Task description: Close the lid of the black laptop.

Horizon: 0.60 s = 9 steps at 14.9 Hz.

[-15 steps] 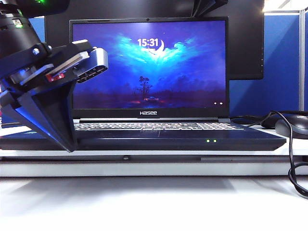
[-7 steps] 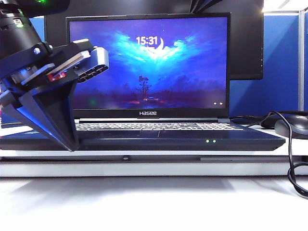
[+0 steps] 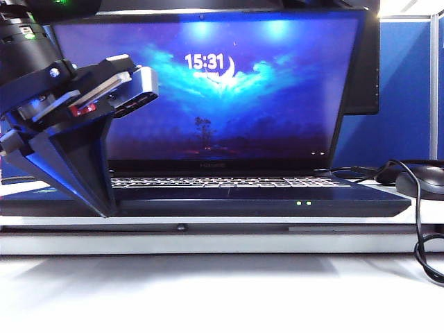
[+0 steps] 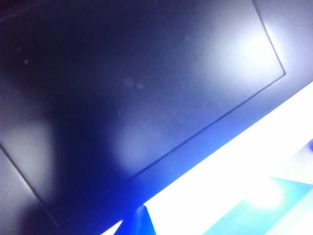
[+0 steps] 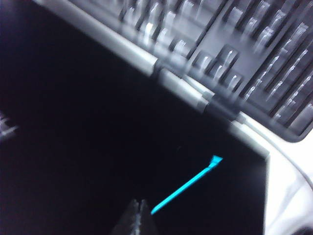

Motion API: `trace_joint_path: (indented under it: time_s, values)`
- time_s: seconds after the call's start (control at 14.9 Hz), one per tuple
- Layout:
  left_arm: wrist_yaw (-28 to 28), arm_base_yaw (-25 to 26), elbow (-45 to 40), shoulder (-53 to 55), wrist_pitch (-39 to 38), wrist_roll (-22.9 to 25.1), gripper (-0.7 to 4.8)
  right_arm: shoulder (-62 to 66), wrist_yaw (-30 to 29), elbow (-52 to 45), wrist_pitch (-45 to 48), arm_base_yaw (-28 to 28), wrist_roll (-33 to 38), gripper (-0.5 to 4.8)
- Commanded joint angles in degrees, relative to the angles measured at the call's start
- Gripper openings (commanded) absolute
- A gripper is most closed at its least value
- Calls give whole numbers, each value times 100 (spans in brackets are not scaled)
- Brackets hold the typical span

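The black laptop (image 3: 277,201) sits on the table (image 3: 208,291). Its lid (image 3: 208,83) is up but leaning forward over the keys, long edge running side to side, blue wallpaper glowing. The right hand (image 5: 139,218) is at the plain matte back, tips pinched together on nothing. It looks like the nearer one, so the push would go forward and down. The left hand (image 3: 97,201) hangs by the front-left corner; it's shut on nothing.

Lid (image 3: 208,90) tipped forward toward camera since earlier; bezel logo foreshortened.

I saw the black laptop (image 3: 229,198) flat on the desk facing the camera, its lid (image 3: 208,90) tilted forward, lit blue wallpaper reading 15:31.
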Motion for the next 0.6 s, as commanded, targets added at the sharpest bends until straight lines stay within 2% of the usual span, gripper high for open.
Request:
trace_joint_path:
  time_s: [0.07, 0.6]
  values:
    - [-214, 31, 24, -13, 404, 55, -6, -197, -42, 68, -35, 151, -37, -5]
    - [-192, 31, 24, -13, 398, 107, -5, -358, 11, 66, -7, 981, 157, -5]
